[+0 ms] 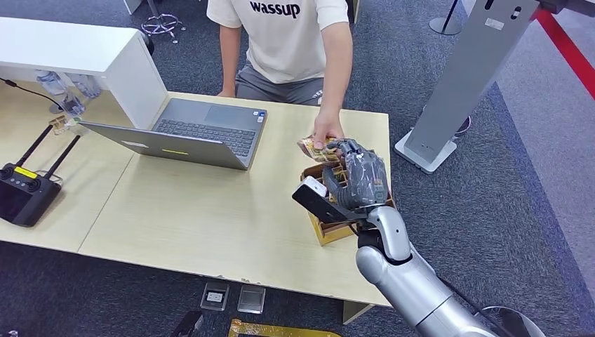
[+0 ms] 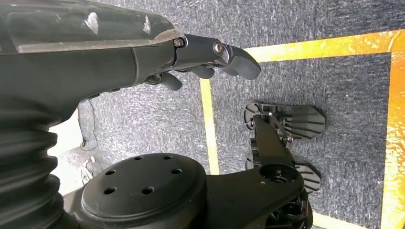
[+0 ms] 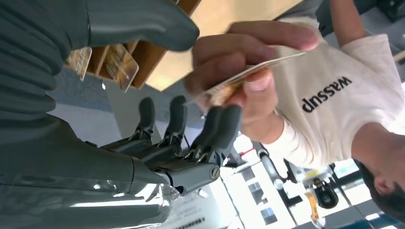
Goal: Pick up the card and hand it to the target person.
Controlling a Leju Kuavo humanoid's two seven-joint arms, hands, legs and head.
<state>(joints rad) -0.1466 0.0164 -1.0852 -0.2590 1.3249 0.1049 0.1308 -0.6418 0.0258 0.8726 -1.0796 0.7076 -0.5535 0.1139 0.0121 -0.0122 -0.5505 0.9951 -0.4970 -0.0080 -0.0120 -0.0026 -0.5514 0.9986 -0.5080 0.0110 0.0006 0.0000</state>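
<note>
The right hand is raised over the card box, fingers apart; the card is pinched in the person's hand, touching the robot's fingers; a laptop lies beside; the shirt reads "wassup"; the left hand hangs, loosely curled, holding nothing.

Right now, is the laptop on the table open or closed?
Open. In the head view the laptop sits on the table with its lid raised, its keyboard and touchpad showing. The screen faces away, so I cannot tell whether it's on.
</note>
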